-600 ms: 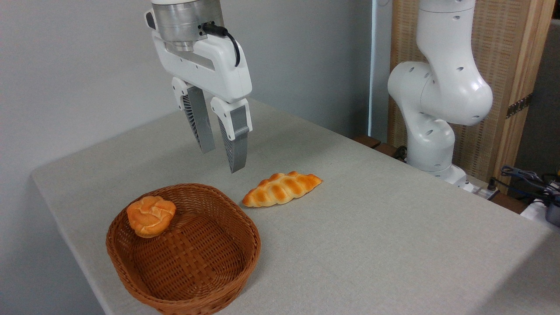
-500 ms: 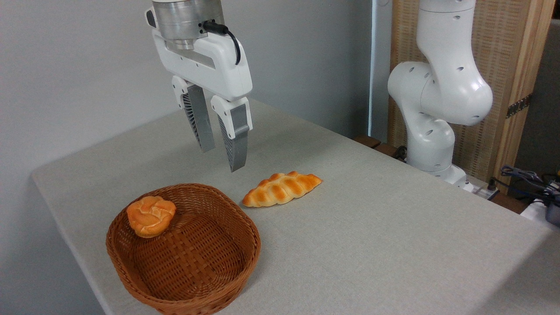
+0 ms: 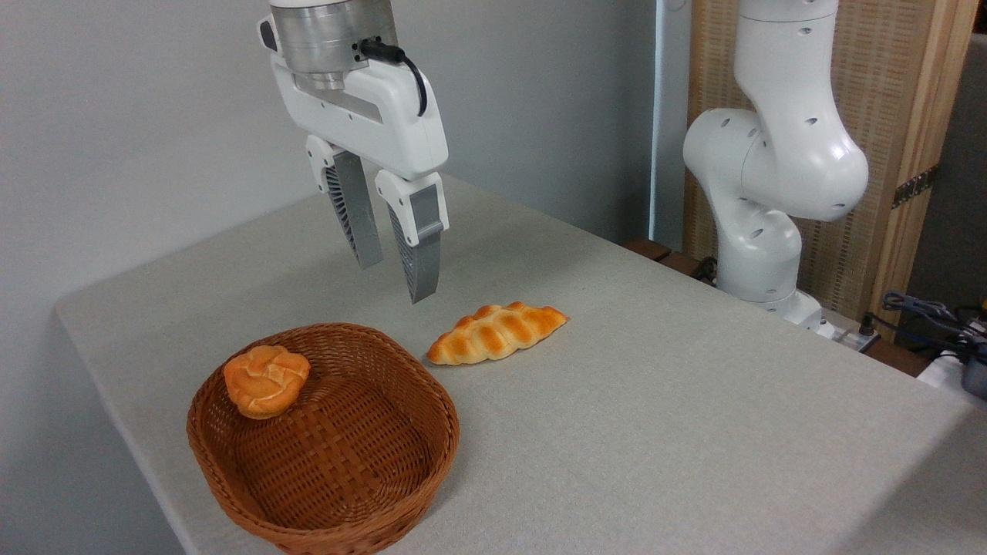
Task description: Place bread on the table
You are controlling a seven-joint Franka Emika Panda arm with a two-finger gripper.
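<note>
A brown wicker basket (image 3: pixel 324 439) sits at the near left of the grey-beige worktop (image 3: pixel 655 432), its nearest rim cut off by the bottom edge of the picture. The bread (image 3: pixel 266 380), a small orange-golden bun with a cracked, knotted top, rests inside the basket against its far-left wall, its underside hidden by the weave. Just beyond the basket's right side, a long braided loaf (image 3: pixel 497 331) lies flat on the cloth, apart from the rim. Above the gap between basket and loaf hangs the end effector (image 3: pixel 395 281), released and holding nothing, its two grey ribbed fingers (image 3: pixel 420 258) spread wide apart and pointing down, well clear of both the bun and the worktop. A black cable (image 3: pixel 405 65) loops from its metal wrist, whose upper part runs out of the top of the picture. At the far right stands the white arm (image 3: pixel 771 177), its top likewise cut off, before a wood-framed woven panel (image 3: pixel 887 116); a tangle of cables (image 3: pixel 933 316) at the right edge is too small to make out.
</note>
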